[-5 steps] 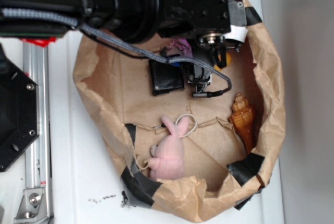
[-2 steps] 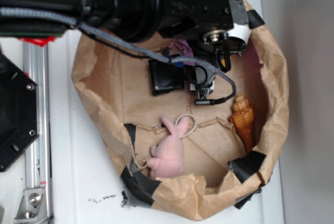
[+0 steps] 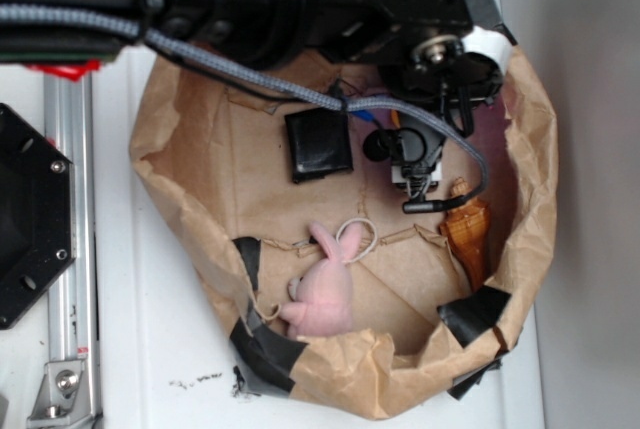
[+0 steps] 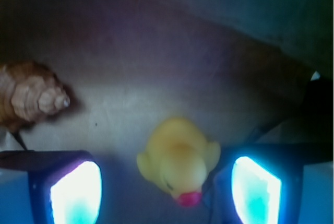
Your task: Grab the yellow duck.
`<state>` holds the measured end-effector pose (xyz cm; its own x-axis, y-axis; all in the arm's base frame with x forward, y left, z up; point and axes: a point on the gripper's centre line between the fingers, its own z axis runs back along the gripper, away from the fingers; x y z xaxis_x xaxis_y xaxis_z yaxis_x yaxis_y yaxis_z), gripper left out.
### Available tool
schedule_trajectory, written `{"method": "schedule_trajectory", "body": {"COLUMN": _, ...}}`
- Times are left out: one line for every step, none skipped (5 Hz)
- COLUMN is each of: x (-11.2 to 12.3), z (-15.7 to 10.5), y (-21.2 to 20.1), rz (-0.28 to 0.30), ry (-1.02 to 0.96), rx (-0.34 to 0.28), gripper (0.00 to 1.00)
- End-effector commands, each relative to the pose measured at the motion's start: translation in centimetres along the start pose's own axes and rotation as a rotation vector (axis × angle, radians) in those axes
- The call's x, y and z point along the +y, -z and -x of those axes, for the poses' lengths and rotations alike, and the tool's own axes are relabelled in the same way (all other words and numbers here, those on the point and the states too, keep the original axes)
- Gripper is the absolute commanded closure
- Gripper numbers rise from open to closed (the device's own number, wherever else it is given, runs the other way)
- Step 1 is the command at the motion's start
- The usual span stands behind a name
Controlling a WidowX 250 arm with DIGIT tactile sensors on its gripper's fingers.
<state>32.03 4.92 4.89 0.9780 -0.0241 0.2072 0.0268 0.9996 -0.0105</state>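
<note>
The wrist view shows the yellow duck [image 4: 177, 158] lying on the brown paper floor, its red beak pointing toward the camera. My gripper [image 4: 164, 192] is open, its two glowing pads on either side of the duck; the duck sits closer to the right pad [image 4: 255, 190], and no pad touches it. Seen from the exterior camera, the gripper [image 3: 450, 109] hangs over the far right part of the paper bag [image 3: 520, 199], and the arm hides the duck.
An amber spiral seashell [image 3: 468, 234] [image 4: 31, 101] lies just beside the gripper. A pink plush bunny [image 3: 325, 294] rests near the bag's front wall. A black square pad [image 3: 318, 144] sits at the back. The bag's crumpled walls rise all round.
The arm has shifted to the right and a little toward the seashell. The duck, partly visible beside the gripper before, is now covered by the arm in the exterior view.
</note>
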Motion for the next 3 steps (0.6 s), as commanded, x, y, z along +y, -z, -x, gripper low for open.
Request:
{"method": "schedule_trajectory", "body": {"x": -0.24, "z": -1.22, "y": 0.77, "rz": -0.028, "ry": 0.045, "rx": -0.015, "gripper": 0.0}}
{"method": "schedule_trajectory", "body": {"x": -0.06, "z": -0.63, "y": 1.14, "rz": -0.012, "ry": 0.019, "rx": -0.011, "gripper": 1.0}}
{"method": "schedule_trajectory", "body": {"x": -0.03, "z": -0.53, "y": 0.29, "rz": -0.022, "ry": 0.016, "rx": -0.03, "gripper": 1.0}}
